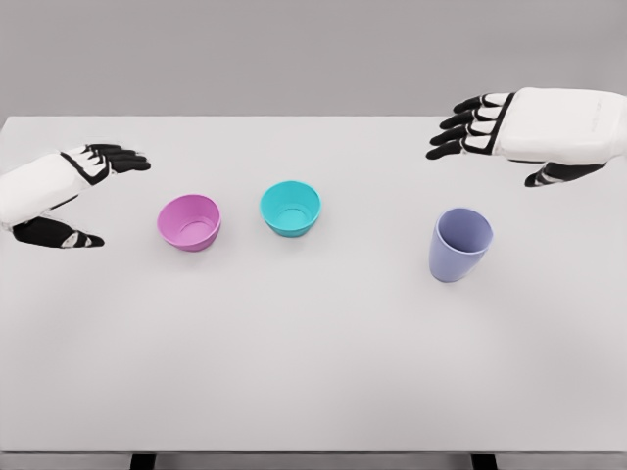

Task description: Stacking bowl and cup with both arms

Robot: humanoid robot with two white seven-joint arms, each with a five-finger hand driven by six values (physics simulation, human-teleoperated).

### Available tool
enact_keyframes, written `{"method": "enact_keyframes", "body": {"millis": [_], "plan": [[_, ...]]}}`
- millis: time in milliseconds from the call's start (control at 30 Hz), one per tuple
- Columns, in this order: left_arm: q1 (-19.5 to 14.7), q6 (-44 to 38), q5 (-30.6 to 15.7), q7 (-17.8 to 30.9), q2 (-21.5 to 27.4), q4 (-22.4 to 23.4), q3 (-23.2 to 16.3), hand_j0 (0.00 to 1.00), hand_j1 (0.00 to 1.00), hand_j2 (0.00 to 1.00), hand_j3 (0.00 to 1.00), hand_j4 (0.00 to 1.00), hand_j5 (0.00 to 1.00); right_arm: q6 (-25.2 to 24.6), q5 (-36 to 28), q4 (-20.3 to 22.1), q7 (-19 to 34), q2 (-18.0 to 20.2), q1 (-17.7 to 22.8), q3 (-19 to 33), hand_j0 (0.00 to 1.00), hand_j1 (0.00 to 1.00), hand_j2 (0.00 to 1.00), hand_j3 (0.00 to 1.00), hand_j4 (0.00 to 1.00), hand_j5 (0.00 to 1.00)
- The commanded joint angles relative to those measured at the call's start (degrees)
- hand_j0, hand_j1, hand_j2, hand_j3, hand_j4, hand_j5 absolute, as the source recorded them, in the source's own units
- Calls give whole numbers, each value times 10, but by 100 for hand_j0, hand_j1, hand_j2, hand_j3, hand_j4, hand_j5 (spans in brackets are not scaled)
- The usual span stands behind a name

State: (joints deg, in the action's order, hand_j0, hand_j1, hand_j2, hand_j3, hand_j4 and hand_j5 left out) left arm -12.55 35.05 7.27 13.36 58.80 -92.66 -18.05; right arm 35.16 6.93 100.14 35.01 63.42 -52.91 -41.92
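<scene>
**Two bowls and a cup on the table, both hands empty**

The left hand [69,191] hovers at the table's [313,372] left edge, fingers stretched out and apart from the thumb, holding nothing. Just to its right stands the pink bowl [189,221], upright. Near it, slightly farther back, sits the teal bowl [290,207], also upright and not touching the pink one. Well to the right stands the lavender cup [459,244], mouth up. Above and behind it hangs the right hand [519,132], fingers extended and spread, empty.
</scene>
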Motion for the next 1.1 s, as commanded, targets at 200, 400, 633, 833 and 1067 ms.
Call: {"method": "enact_keyframes", "body": {"millis": [200, 400, 633, 833, 1067], "plan": [[2, -1, 13, 2, -18, 15, 15, 100, 100, 100, 100, 100, 100, -2, -2, 2, 0, 31, 0, 22, 100, 100, 100, 100, 100, 100], [-71, -1, 45, 168, -19, -36, 6, 100, 100, 100, 100, 100, 100, -2, -158, 3, 0, 113, 20, 24, 100, 100, 100, 100, 100, 100], [-294, -40, 62, 216, -64, 15, -239, 100, 100, 100, 100, 100, 100, -2, -113, 3, 0, 128, 42, 32, 100, 100, 100, 100, 100, 100], [-361, -46, -1, 216, -64, 48, -331, 100, 100, 100, 100, 100, 100, -2, -108, 3, 0, 123, 42, 47, 100, 100, 100, 100, 100, 100], [-363, -46, 1, 216, -65, 56, -333, 100, 100, 100, 100, 100, 100, -2, -108, 3, 0, 71, 45, 48, 100, 100, 100, 100, 100, 100]]}}
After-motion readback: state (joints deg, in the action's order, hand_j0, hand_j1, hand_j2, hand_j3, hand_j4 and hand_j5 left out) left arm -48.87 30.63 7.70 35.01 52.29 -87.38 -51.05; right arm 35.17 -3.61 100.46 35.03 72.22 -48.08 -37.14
